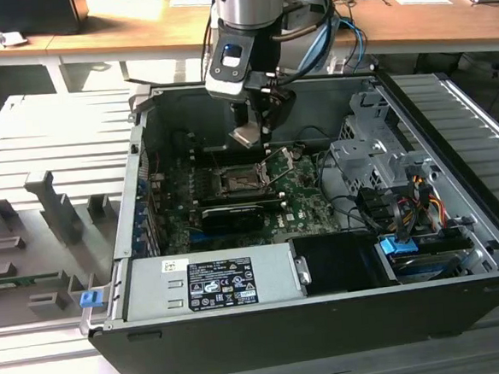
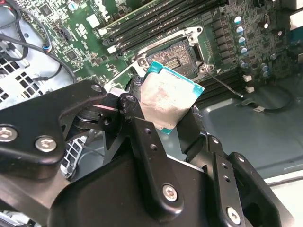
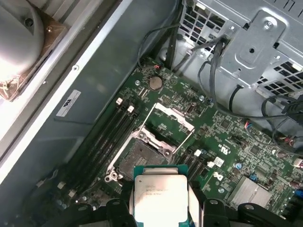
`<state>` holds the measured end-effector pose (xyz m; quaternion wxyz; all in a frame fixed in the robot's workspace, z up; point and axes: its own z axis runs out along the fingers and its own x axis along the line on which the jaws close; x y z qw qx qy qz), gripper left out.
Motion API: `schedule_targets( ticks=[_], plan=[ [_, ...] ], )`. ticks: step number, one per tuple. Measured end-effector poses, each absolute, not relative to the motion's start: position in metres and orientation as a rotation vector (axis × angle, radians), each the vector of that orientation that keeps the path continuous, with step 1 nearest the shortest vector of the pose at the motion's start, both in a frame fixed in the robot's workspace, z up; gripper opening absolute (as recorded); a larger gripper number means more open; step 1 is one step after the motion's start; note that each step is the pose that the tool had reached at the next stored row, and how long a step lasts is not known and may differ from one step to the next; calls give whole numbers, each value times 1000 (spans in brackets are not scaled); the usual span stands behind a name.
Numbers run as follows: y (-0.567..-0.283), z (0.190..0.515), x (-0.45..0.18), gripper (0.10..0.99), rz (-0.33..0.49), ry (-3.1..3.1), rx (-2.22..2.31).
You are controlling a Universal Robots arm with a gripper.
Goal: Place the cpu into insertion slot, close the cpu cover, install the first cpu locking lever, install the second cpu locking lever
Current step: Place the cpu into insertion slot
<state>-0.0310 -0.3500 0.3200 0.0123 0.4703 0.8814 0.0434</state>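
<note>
second wrist view: claw [image 2: 163, 108] clamps cpu [image 2: 169, 97] above insertion slot [image 2: 178, 55].

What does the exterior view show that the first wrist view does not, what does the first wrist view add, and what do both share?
Exterior view: the whole open computer case, the grey power supply box along its near side, and the arm reaching in from above.
First wrist view: a round coin battery on the board and a white sticker on the case wall.
Both: the gripper shut on the cpu, held above the empty insertion slot.
</note>
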Motion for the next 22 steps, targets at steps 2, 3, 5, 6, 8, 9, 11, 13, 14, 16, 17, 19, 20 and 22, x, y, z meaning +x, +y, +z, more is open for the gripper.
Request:
schedule_targets(
  ticks=[2,3,5,6,8,9,11,13,14,16,17,19,20,22],
  plan=[
    [-350,319,-31,541,135,2727,1501],
    [-350,319,-31,541,134,2719,1515],
    [-350,319,-31,541,134,2699,1549],
    [-350,318,-31,541,133,2684,1573],
    [-350,318,-31,541,133,2660,1610],
    [-350,318,-31,541,132,2647,1630],
    [-350,318,-31,541,132,2625,1664],
    [-350,317,-31,541,131,2594,1709],
    [-350,317,-31,541,130,2575,1736],
    [-350,317,-31,541,129,2544,1779],
    [-350,317,-31,541,129,2533,1793],
    [-350,316,-31,541,128,2519,1812],
    [-350,315,-31,541,128,2515,1817],
    [-350,306,-31,541,119,2506,1833]
  ],
)
